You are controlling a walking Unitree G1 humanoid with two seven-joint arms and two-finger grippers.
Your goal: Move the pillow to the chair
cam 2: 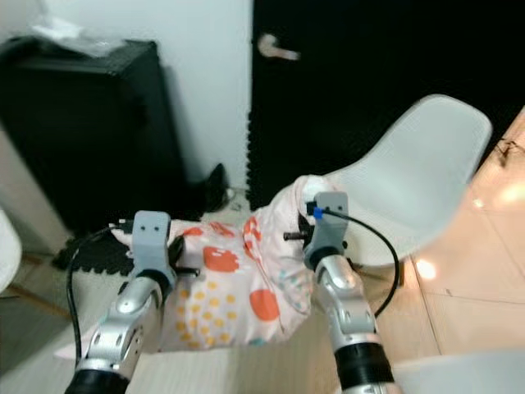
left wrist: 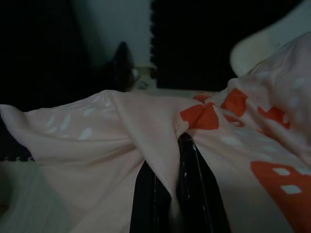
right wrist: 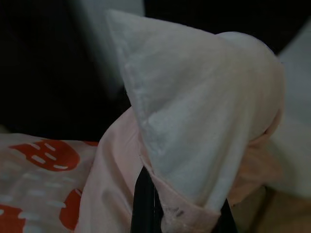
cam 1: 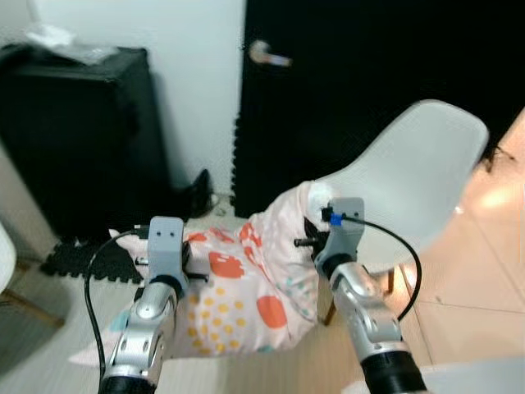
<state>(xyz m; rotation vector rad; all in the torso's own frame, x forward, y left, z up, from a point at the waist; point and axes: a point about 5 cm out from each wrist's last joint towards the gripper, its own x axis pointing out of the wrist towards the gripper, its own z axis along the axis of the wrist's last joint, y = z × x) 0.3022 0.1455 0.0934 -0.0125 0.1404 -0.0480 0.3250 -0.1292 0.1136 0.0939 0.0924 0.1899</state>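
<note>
Both grippers are clamped on the pillow (cam 1: 246, 287): the left gripper (left wrist: 172, 194) pinches a fold of its fabric between its two black fingers, and the right gripper (right wrist: 180, 208) is closed on a raised corner. Pale pink cloth, printed with orange-red blotches, yellow dots and a touch of teal, hangs slack between the two arms above the light floor (cam 1: 467, 287). Its right edge hangs in front of the white shell chair (cam 1: 410, 180), whose seat lies open. A black cabinet (cam 1: 82, 139) and dark door (cam 1: 369, 74) stand behind.
</note>
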